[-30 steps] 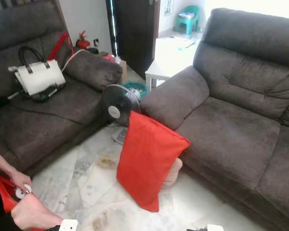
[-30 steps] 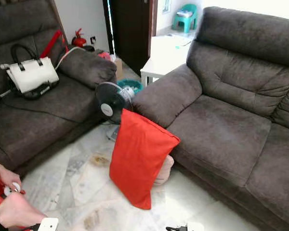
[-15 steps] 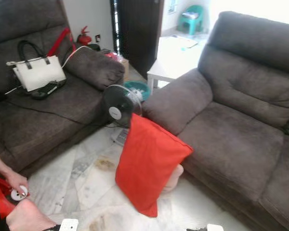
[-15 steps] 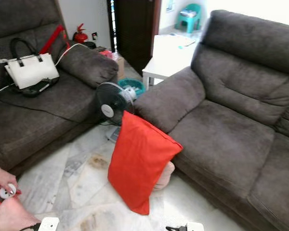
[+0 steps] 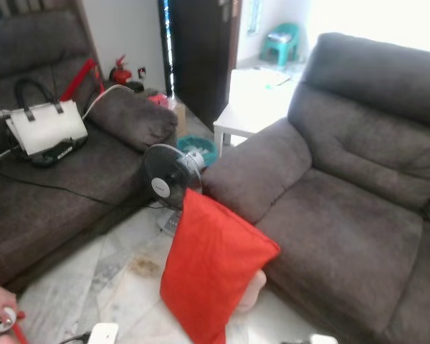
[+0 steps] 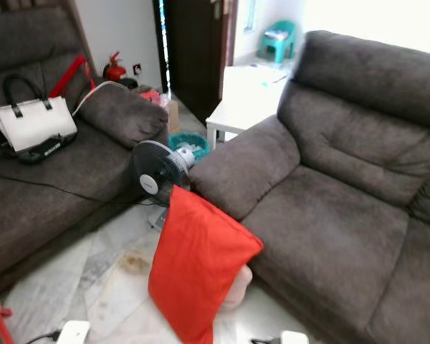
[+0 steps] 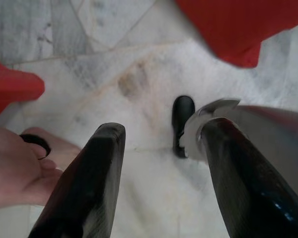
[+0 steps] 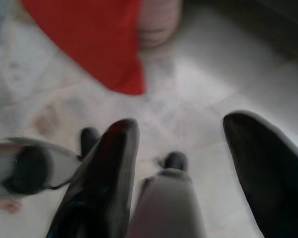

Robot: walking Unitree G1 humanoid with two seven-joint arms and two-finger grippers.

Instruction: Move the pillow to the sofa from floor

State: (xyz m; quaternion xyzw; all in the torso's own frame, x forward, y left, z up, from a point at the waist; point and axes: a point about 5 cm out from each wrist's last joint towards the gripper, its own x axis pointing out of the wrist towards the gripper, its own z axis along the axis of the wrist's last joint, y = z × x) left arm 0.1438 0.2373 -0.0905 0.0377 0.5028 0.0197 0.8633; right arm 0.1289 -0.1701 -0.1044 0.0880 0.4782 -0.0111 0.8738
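our left gripper (image 7: 159,144) hangs low over the pale marble floor (image 7: 139,64), its two black fingers spread apart with nothing between them. just beside it in the left wrist view a person's hand (image 7: 20,163) reaches in, palm up, next to something red. our right gripper (image 8: 181,144) also points down at the floor, its fingers parted and holding nothing; the right wrist view is blurred, but below it we make out a corner of the red pillow (image 8: 94,44) and a pinkish cushion (image 8: 159,20) tucked just beside it.

from our head we see the pillow (image 5: 211,269) standing on the floor on one corner, tilted, leaning against the front of the dark grey sofa (image 5: 351,201) on our right, close to that sofa's near armrest. the pinkish cushion (image 5: 252,292) peeks out from behind the pillow's lower edge, at the foot of the sofa. just behind the pillow a small black fan (image 5: 168,175) stands on the floor in the gap between the two sofas, with a teal basket (image 5: 201,147) behind it. a second dark sofa (image 5: 50,201) sits on our left, with a white handbag (image 5: 43,129) with black handles resting on its seat and a dark cable trailing across the cushion. farther back are a white table (image 5: 254,100), a dark door (image 5: 197,50), a red fire extinguisher (image 5: 120,72) and a teal stool (image 5: 281,39).
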